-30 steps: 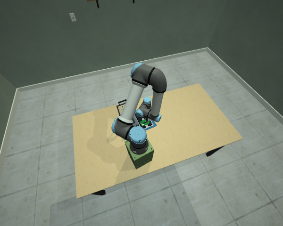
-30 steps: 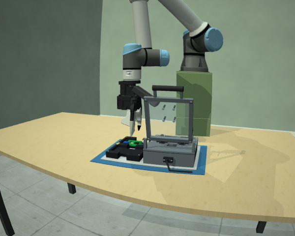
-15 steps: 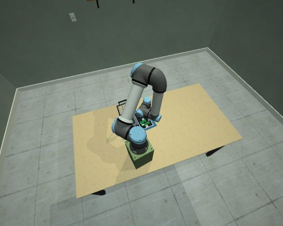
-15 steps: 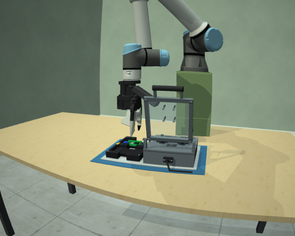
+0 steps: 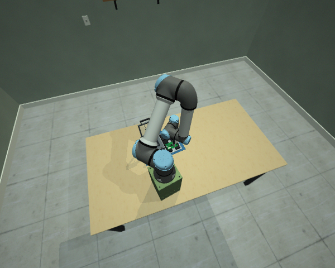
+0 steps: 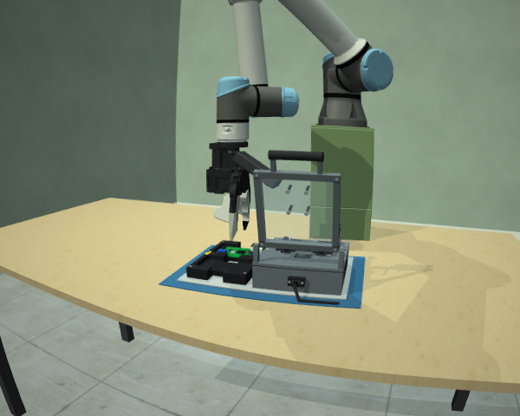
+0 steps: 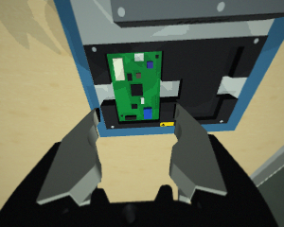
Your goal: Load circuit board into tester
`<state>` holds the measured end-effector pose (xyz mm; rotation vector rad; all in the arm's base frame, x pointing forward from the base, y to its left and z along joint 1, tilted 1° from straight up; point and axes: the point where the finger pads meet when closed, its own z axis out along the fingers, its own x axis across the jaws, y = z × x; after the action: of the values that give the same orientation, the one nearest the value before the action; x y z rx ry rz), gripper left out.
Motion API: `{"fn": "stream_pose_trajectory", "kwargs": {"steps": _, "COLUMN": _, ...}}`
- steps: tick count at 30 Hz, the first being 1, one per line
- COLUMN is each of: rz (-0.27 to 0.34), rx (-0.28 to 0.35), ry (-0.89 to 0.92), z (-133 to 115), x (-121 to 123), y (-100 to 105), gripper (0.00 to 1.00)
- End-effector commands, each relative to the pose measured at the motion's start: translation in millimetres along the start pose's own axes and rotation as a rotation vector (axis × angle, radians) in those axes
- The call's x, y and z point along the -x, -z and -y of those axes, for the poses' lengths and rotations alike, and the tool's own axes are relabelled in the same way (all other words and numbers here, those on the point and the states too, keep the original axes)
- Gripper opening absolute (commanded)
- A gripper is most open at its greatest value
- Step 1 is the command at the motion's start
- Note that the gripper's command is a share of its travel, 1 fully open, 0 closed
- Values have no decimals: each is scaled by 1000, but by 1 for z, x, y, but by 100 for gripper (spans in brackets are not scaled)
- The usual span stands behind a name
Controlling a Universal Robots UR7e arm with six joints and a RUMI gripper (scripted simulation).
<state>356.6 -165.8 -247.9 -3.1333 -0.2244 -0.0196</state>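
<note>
The green circuit board (image 7: 135, 87) lies flat in the black tray (image 7: 172, 82), component side up, its white connector at the end nearest the tester. It also shows in the exterior view (image 6: 234, 251) and the top view (image 5: 170, 144). My gripper (image 7: 136, 106) hangs above the tray's near edge, fingers partly open and empty, clear of the board. In the exterior view the gripper (image 6: 237, 232) points down a short way above the tray (image 6: 219, 265). The grey tester (image 6: 300, 264) stands right of the tray with its clear lid (image 6: 295, 205) raised upright.
Tray and tester sit on a blue mat (image 6: 269, 282) on the wooden table. The lid's black handle (image 6: 295, 155) stands close beside my wrist. The arm's green pedestal (image 6: 341, 178) stands behind the tester. A black cable (image 6: 311, 297) lies in front of the tester.
</note>
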Motion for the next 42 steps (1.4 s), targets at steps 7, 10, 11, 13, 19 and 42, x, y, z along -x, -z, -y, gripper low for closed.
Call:
{"fn": "stream_pose_trajectory", "kwargs": {"steps": 7, "rz": 2, "rx": -1, "ry": -2, "z": 0, "x": 2, "y": 2, "gripper": 59}}
{"fn": "stream_pose_trajectory", "kwargs": {"steps": 10, "rz": 2, "rx": -1, "ry": -2, "z": 0, "x": 2, "y": 2, "gripper": 59}}
{"fn": "stream_pose_trajectory", "kwargs": {"steps": 11, "rz": 2, "rx": -1, "ry": -2, "z": 0, "x": 2, "y": 2, "gripper": 59}}
{"fn": "stream_pose_trajectory", "kwargs": {"steps": 13, "rz": 2, "rx": -1, "ry": -2, "z": 0, "x": 2, "y": 2, "gripper": 59}}
{"fn": "stream_pose_trajectory", "kwargs": {"steps": 19, "rz": 2, "rx": -1, "ry": -2, "z": 0, "x": 2, "y": 2, "gripper": 59}}
{"fn": "stream_pose_trajectory", "kwargs": {"steps": 42, "rz": 2, "rx": -1, "ry": -2, "z": 0, "x": 2, "y": 4, "gripper": 59}}
